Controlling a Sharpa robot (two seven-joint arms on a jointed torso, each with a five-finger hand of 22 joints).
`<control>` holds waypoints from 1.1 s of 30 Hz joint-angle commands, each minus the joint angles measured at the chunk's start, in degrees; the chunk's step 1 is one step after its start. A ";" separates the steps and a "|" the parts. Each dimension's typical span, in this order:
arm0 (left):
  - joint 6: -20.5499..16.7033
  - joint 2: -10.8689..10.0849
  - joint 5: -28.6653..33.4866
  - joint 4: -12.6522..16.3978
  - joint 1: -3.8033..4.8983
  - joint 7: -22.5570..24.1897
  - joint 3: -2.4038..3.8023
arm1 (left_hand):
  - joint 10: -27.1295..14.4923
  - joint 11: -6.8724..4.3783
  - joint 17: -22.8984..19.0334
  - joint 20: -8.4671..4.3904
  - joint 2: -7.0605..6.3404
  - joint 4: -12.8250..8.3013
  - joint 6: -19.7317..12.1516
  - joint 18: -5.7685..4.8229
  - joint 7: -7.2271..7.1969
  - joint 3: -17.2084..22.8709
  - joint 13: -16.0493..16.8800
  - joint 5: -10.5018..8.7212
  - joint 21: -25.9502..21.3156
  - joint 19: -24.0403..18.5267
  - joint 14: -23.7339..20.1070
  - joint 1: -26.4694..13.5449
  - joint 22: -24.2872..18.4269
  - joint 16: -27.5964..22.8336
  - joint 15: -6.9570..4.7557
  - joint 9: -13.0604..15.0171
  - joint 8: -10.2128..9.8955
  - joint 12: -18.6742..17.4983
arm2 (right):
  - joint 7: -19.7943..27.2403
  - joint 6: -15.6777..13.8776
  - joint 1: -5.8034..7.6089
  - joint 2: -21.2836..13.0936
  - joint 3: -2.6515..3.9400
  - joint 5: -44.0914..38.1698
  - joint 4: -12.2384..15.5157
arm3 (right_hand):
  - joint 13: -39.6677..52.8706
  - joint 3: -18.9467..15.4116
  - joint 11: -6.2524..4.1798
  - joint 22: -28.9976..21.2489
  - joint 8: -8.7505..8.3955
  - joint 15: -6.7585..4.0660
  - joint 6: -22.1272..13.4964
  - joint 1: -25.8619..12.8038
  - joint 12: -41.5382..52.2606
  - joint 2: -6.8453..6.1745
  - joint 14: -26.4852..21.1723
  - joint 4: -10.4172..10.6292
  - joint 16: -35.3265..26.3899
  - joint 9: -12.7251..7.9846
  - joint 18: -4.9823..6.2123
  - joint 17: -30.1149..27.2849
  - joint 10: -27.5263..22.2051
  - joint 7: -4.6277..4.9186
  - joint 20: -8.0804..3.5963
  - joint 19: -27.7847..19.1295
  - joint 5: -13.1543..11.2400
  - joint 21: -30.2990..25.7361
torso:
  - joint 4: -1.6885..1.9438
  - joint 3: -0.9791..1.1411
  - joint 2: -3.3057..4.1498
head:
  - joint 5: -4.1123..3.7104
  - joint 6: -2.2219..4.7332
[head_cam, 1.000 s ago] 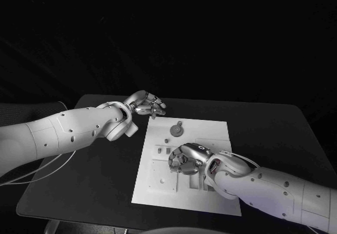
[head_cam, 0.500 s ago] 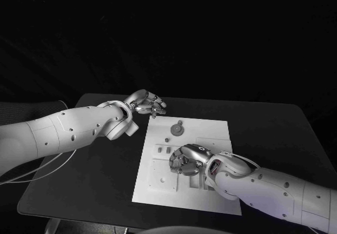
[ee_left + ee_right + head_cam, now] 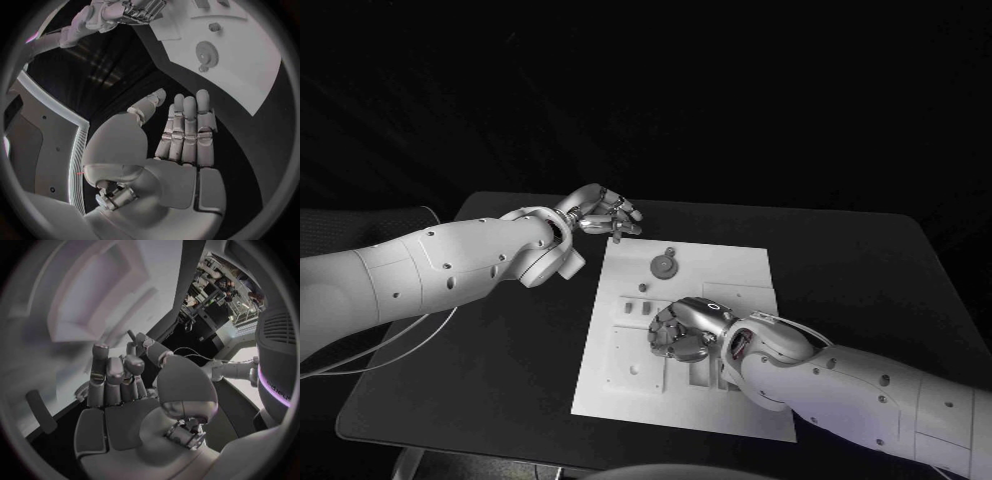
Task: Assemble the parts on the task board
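Both hands work at the task board, which lies mid-table.

Your left hand hangs just off the board's far left corner, fingers partly curled and together, holding nothing. Your right hand sits over the board's middle, fingers curled; whether it grips a part, you cannot tell. A round part lies between them. Bare table flanks the board's long edges.

Matt white task board, smooth like plastic, with shallow moulded recesses. Matt black table, finely textured, no shine. Bright silver metal on left hand and right hand, glossy on the segments, darker matt pads on the palms. Smooth satin-white arm shells.
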 commanded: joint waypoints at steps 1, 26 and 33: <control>-0.14 0.08 0.25 0.13 0.06 0.32 0.04 | 0.19 -0.30 0.11 0.07 0.25 -0.07 -0.02 1.28 0.50 -0.38 -0.03 -0.20 -0.15 0.29 0.52 0.37 0.10 0.06 0.02 -0.06 0.22 -0.21 | 0.30 0.79 -0.07 0.05 -0.01 -0.91 -0.06 | 0.05 0.22 0.25 1.08 0.16 -0.26 0.52 -0.36 0.04 0.16 0.02 0.02 0.35 0.07 0.80 0.09 -0.26 0.98 -0.15 0.14 0.27 0.32 | -0.02 -0.04 0.01 | 0.17 -0.16; -0.18 0.03 0.15 -0.03 0.07 0.27 0.04 | 0.22 -0.30 0.24 0.05 0.31 -0.09 -0.03 1.27 0.49 -0.37 -0.03 -0.18 -0.15 0.28 0.49 0.49 0.20 0.08 0.00 -0.08 0.27 -0.25 | -0.57 3.63 -0.08 0.06 -0.16 -3.81 -0.36 | 0.11 0.15 0.28 1.10 0.08 -0.22 0.52 -0.48 0.03 0.02 -0.07 -0.02 0.37 0.09 0.80 0.12 -0.30 1.00 -0.14 0.03 0.10 0.33 | -0.04 0.05 -0.02 | 0.44 -0.50; -0.17 0.02 0.15 -0.03 0.07 0.26 0.04 | 0.22 -0.30 0.28 0.05 0.30 -0.09 -0.04 1.27 0.49 -0.38 -0.03 -0.18 -0.15 0.27 0.47 0.51 0.23 0.08 0.00 -0.09 0.28 -0.27 | -0.77 4.46 -0.08 0.02 -0.20 -4.26 -0.19 | 0.12 0.09 0.29 1.11 0.04 -0.19 0.51 -0.50 0.02 -0.13 -0.13 -0.05 0.37 0.09 0.80 0.13 -0.32 1.01 -0.12 -0.06 -0.03 0.32 | -0.06 0.02 -0.04 | 0.45 -0.55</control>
